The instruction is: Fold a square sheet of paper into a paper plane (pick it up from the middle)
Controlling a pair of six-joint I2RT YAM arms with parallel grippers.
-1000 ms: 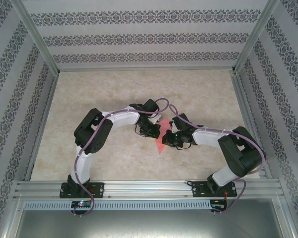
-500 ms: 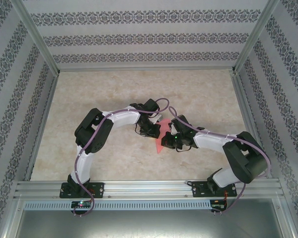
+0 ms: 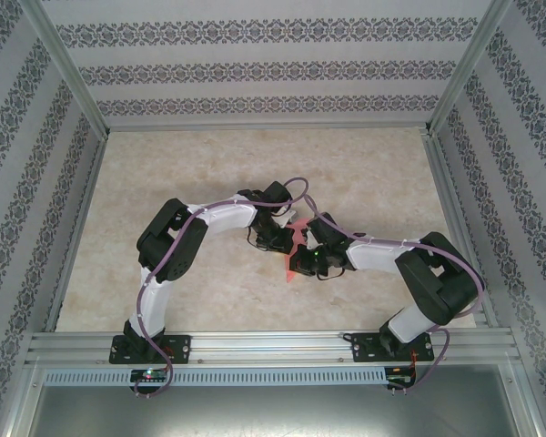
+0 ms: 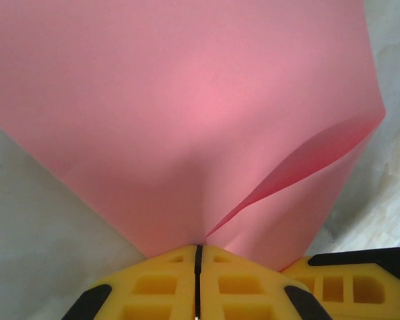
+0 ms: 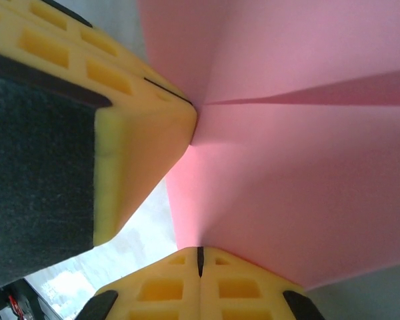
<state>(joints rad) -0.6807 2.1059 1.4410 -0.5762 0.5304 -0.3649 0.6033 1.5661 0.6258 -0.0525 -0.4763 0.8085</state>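
The square sheet of paper, pink-red and folded, hangs between both grippers near the table's middle. My left gripper is shut on it: in the left wrist view the yellow fingertips meet and pinch the paper where a crease and a raised flap start. My right gripper is shut on another edge of the sheet, its yellow fingertips closed with the paper rising from the seam. The left gripper's fingers stand close by in the right wrist view. No finished paper plane shape shows.
The beige marbled tabletop stretches round the arms, boxed in by patterned walls and a metal frame rail at the near edge. The two wrists sit almost touching over the paper.
The right gripper has shifted left toward the left gripper, covering more of the paper. The left arm has held still with its grip.
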